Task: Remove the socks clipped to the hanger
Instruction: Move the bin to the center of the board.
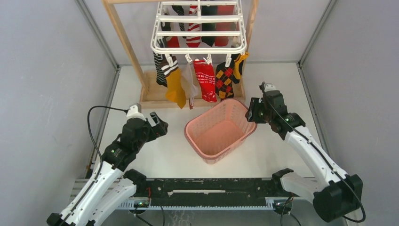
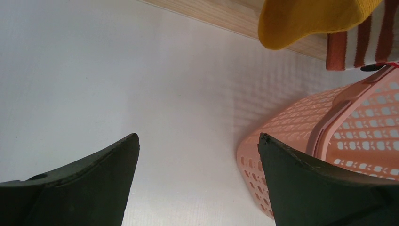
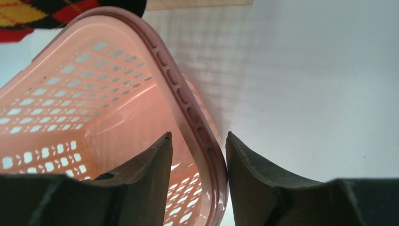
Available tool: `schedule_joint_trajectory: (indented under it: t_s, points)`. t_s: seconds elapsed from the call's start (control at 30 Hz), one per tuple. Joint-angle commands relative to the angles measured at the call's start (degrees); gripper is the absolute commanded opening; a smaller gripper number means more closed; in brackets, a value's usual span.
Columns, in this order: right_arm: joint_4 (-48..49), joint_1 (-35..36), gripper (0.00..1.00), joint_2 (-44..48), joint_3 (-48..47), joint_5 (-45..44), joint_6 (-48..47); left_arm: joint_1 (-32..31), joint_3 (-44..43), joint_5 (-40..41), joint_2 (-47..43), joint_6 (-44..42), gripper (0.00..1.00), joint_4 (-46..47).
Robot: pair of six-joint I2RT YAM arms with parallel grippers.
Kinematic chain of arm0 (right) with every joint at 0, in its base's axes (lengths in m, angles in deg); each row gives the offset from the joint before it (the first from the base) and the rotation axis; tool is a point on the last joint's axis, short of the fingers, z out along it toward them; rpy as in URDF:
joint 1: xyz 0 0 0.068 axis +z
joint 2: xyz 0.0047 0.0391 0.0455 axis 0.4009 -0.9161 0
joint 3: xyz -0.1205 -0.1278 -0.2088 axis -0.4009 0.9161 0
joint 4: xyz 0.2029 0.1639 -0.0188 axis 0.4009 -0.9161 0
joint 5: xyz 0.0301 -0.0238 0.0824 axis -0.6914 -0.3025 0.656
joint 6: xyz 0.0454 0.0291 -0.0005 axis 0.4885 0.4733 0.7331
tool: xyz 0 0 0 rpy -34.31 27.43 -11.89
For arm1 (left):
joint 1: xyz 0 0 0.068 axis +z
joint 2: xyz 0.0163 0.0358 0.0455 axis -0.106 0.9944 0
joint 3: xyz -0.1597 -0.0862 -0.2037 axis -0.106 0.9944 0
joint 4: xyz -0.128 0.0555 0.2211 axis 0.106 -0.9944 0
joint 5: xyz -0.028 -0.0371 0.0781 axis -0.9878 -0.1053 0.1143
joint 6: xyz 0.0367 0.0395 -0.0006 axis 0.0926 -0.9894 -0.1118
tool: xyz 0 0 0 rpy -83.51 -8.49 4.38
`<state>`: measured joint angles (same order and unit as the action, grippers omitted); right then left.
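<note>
The socks [image 1: 205,80] are clipped in a row under the white hanger [image 1: 197,34], which is hung from the wooden stand [image 1: 123,40] at the far edge of the table [image 1: 155,155]. From left to right a black-and-white striped sock [image 1: 161,73], a mustard sock [image 1: 175,89], a pale grey sock [image 1: 189,82], a red patterned sock and an argyle sock [image 1: 224,80] are seen. More socks are clipped behind them under the frame.

The left gripper [image 1: 157,127] is held above the bare table near its left edge, just left of the pink basket [image 1: 189,134]. Its jaws are spread wide and nothing is held between them.

The basket is set at the middle of the table, below the hanging socks.

The right gripper [image 1: 254,113] is placed over the basket's right corner. Its jaws are parted halfway and set astride the rim. The outer finger [image 3: 263,179] is close against the rim, while a gap is seen on the inner side, so the rim is not clamped.
</note>
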<state>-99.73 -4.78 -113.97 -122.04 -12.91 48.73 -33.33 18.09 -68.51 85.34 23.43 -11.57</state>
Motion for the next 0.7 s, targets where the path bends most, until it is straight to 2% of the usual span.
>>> schedule_joint_trajectory:
  t_s: [0.0,0.1,0.17,0.3,0.5,0.67]
  points:
    - [-2.2,4.1,0.51,6.2,1.7,-4.4,4.3,-0.4,0.4,0.8,-0.6,-0.4,1.00,1.4]
    - [-4.1,6.3,0.46,9.2,3.2,-5.3,7.3,-0.4,0.3,1.0,-0.8,-0.4,1.00,1.3]
    - [-5.3,7.9,0.38,10.8,4.0,-5.9,9.1,-0.4,0.3,0.9,-0.8,-0.4,1.00,1.3]
    - [-7.6,12.2,0.33,11.9,5.0,-7.8,12.3,-0.5,0.3,0.9,-0.7,-0.4,1.00,1.3]
    - [-10.0,20.1,0.37,12.4,5.7,-10.0,17.4,-0.5,0.5,1.0,-0.5,-0.4,1.00,1.3]
    - [-13.8,25.0,0.49,12.4,5.0,-13.1,19.9,-0.5,0.7,1.4,-0.7,-0.7,1.00,1.2]
